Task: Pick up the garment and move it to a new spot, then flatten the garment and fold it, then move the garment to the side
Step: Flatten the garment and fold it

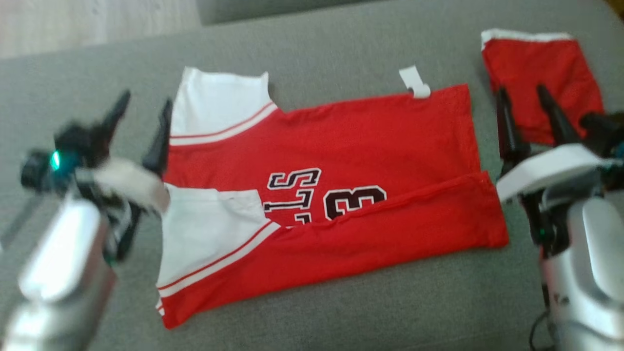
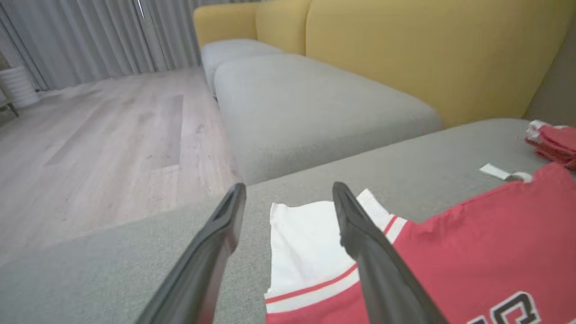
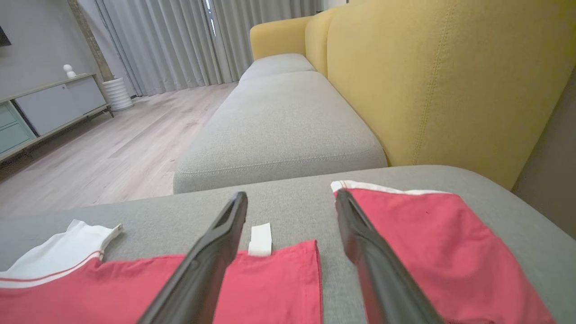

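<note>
Red jersey [image 1: 341,146], white striped sleeves, near edge folded over, flat on grey woven cushion [image 1: 341,44], left hand [image 1: 146,97] and right hand [image 1: 520,89] both spread, empty.

The garment [image 1: 341,141] lies spread across the middle of the seat cushion [image 1: 341,44], its near long side folded over onto itself. A label [image 1: 414,80] sticks out from its far side. A smaller folded cloth [image 1: 541,63] lies apart from it at the cushion's far right corner. The left gripper [image 1: 146,100] hangs just beside the garment's left end. The right gripper [image 1: 521,91] hangs over the gap between garment and folded cloth. Beyond the far edge lies another seat [image 3: 279,130], a backrest [image 3: 450,81] along its right.
</note>
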Motion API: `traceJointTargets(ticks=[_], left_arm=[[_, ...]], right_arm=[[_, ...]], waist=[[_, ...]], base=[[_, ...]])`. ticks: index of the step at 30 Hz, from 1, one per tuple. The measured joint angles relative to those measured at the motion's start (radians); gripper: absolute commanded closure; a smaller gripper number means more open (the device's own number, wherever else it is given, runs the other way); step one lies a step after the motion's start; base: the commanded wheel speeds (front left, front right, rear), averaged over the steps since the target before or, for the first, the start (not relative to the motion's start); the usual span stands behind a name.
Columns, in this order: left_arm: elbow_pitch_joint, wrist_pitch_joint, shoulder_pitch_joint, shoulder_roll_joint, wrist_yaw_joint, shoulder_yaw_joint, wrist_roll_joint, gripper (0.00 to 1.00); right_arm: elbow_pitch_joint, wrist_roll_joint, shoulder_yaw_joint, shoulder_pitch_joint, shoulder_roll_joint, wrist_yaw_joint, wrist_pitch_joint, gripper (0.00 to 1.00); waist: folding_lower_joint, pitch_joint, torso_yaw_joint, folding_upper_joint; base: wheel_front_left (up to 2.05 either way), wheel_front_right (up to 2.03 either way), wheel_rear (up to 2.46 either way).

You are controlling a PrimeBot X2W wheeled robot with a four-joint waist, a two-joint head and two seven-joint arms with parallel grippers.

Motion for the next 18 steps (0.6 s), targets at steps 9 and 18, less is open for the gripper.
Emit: traceJointTargets(ticks=[9, 18], left_arm=[[0.279, 0.236, -0.341, 0.062, -0.118, -0.069, -0.031, 0.00], [0.415, 0.284, -0.468, 0.090, -0.133, -0.174, -0.093, 0.00]], right_arm=[[0.041, 0.000, 0.041, -0.152, -0.001, 0.000, -0.044, 0.00], [0.076, 0.000, 0.091, -0.220, 0.001, 0.000, -0.077, 0.00]], waist=[[0.0002, 0.148, -0.042, -0.0001], [0.0000, 0.234, -0.100, -0.0001]], base=[[0.00, 0.00, 0.00], [0.00, 0.00, 0.00]])
